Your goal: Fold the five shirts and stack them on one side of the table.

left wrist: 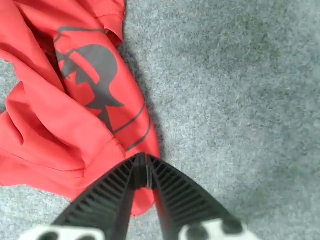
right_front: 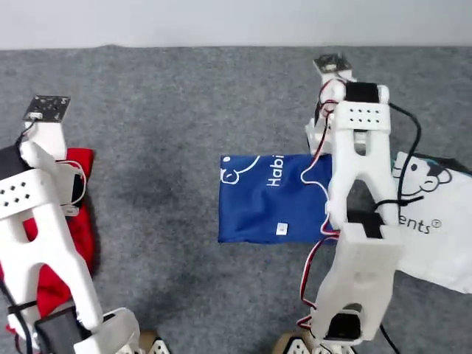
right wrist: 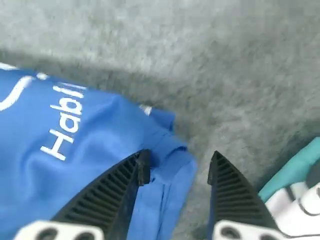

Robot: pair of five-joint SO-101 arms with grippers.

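Note:
A crumpled red shirt point(right_front: 82, 168) with a dark print lies at the table's left edge, partly under my left arm point(right_front: 37, 214). My left gripper point(left wrist: 145, 170) is shut, its tips meeting just over the red shirt's point(left wrist: 65, 130) near hem; I cannot tell whether cloth is pinched. A folded blue shirt point(right_front: 265, 203) with white lettering lies mid-table. My right gripper point(right wrist: 180, 167) is open, one finger on either side of a bunched corner of the blue shirt point(right wrist: 75, 165). A white printed shirt point(right_front: 435, 236) lies spread at the right.
Grey carpet-like table cover point(right_front: 162, 110) runs bare across the back and between the red and blue shirts. A teal cloth edge point(right wrist: 295, 172) shows beside the right gripper. My right arm point(right_front: 361, 177) hides the blue shirt's right edge.

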